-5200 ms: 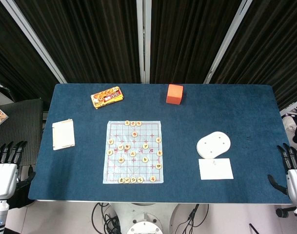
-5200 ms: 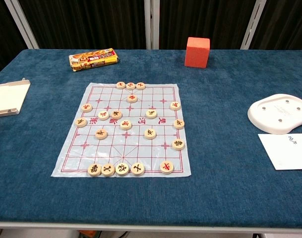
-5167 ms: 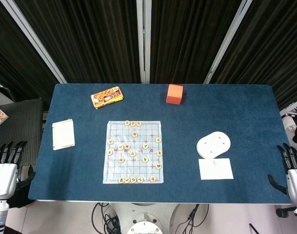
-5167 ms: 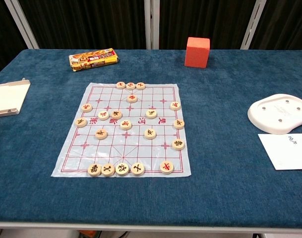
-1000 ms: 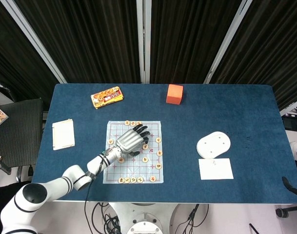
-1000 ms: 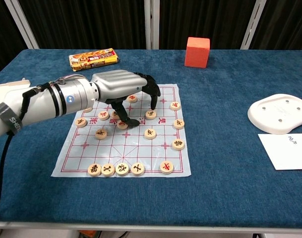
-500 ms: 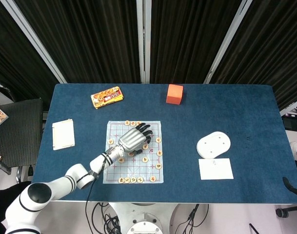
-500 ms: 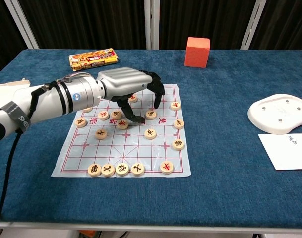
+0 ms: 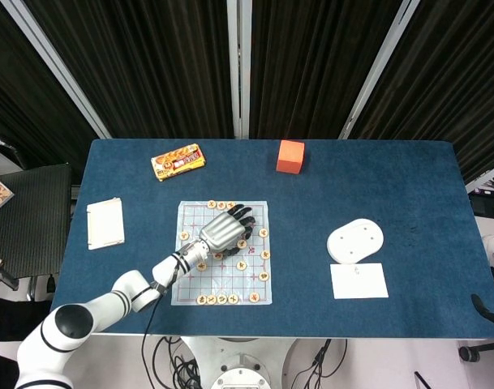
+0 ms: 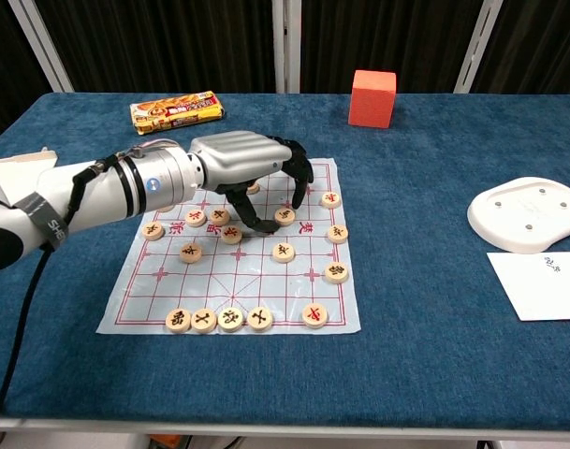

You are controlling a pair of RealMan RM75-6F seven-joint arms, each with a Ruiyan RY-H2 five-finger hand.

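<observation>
Metal left hand (image 10: 252, 173) (mid-board) over chess piece (image 10: 285, 216).

My left hand (image 10: 250, 168), which hung off the tabletop's near left edge, now reaches over the chess board (image 10: 230, 278), fingers arched around a piece (image 10: 285, 216). My right hand is still partly in view.

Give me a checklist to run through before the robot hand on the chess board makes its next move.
1. Left robot hand above the board: ok.
2. Fingertips at the piece beneath them: ok.
3. Piece actually pinched: cannot tell.
4. Neighbouring pieces flat on the board: ok.
5. Board lying flat, not bunched: ok.
6. Right robot hand away from the board: ok.
</observation>
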